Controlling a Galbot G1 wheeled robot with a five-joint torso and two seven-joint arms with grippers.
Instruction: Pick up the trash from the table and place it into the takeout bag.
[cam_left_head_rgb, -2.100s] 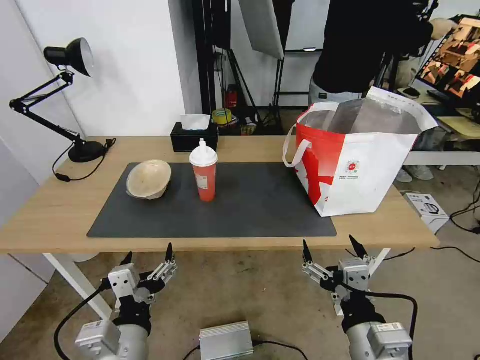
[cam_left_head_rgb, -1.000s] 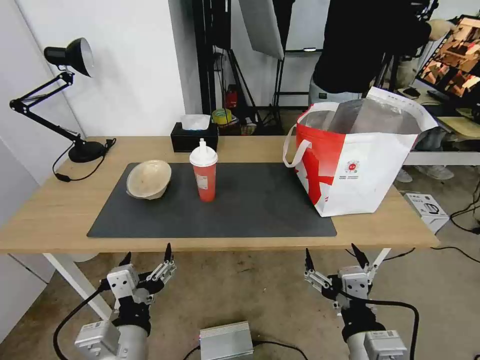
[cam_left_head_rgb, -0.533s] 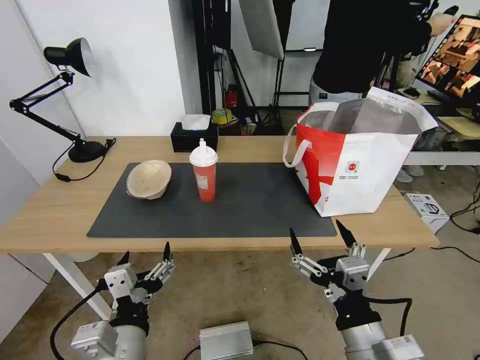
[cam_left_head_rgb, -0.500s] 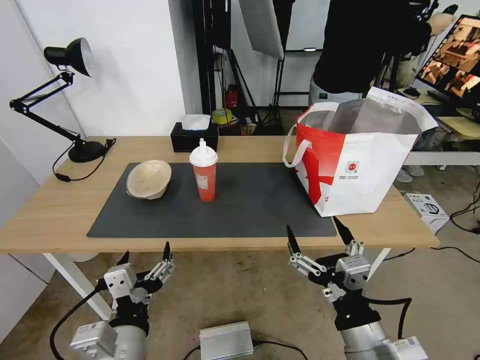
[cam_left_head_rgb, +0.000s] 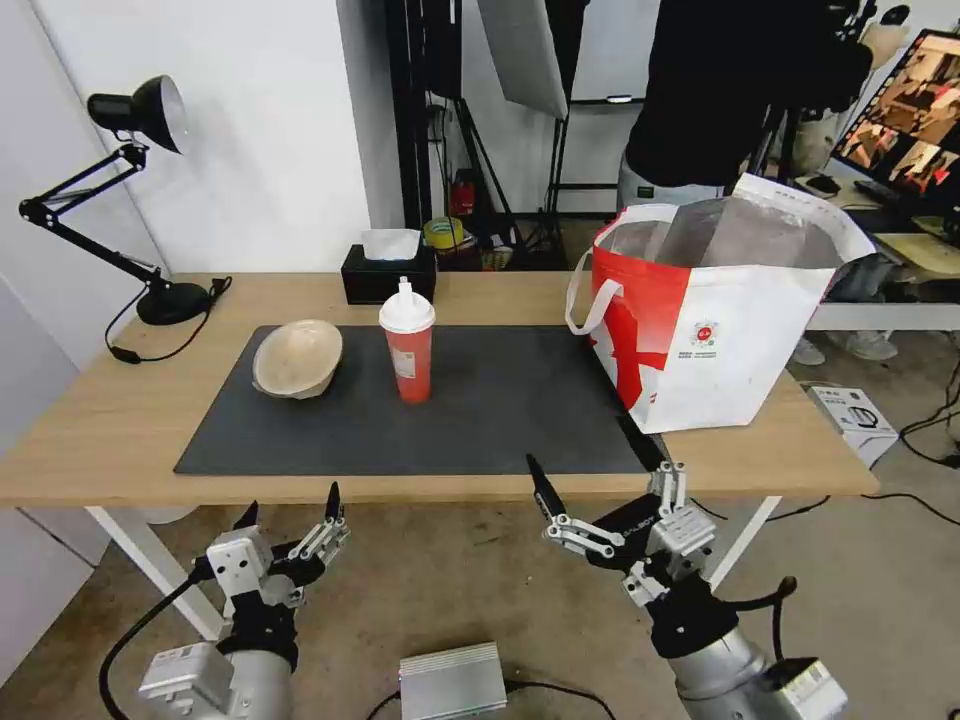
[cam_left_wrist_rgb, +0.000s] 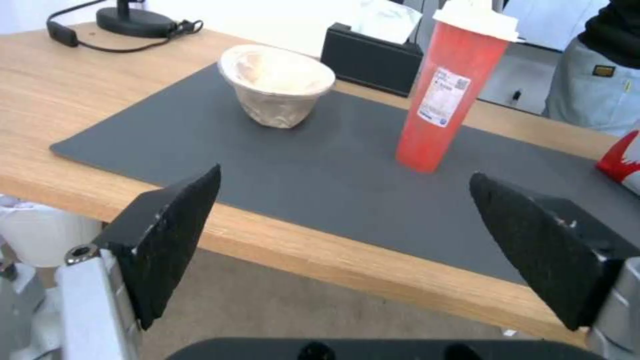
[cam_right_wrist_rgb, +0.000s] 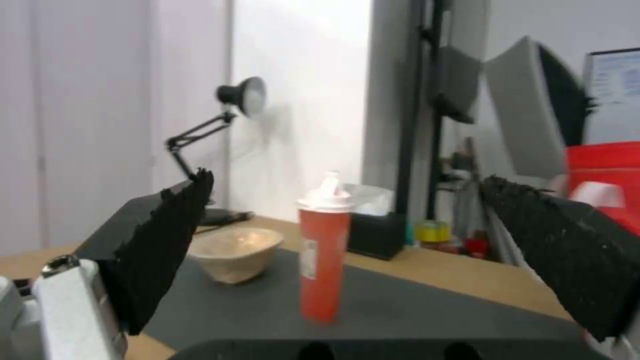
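Red cup (cam_left_head_rgb: 408, 342) upright on mat (cam_left_head_rgb: 500, 400)

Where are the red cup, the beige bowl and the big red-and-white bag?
red cup (cam_left_head_rgb: 410, 368), head view, on its red side wall.
beige bowl (cam_left_head_rgb: 297, 356), head view, on its inner surface.
red-and-white bag (cam_left_head_rgb: 735, 345), head view, on its white front panel.

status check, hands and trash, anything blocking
Right hand open, at table front edge, aimed at cup. Left hand open, parked below edge. Cup and bowl on mat, bag open. Nothing blocking.
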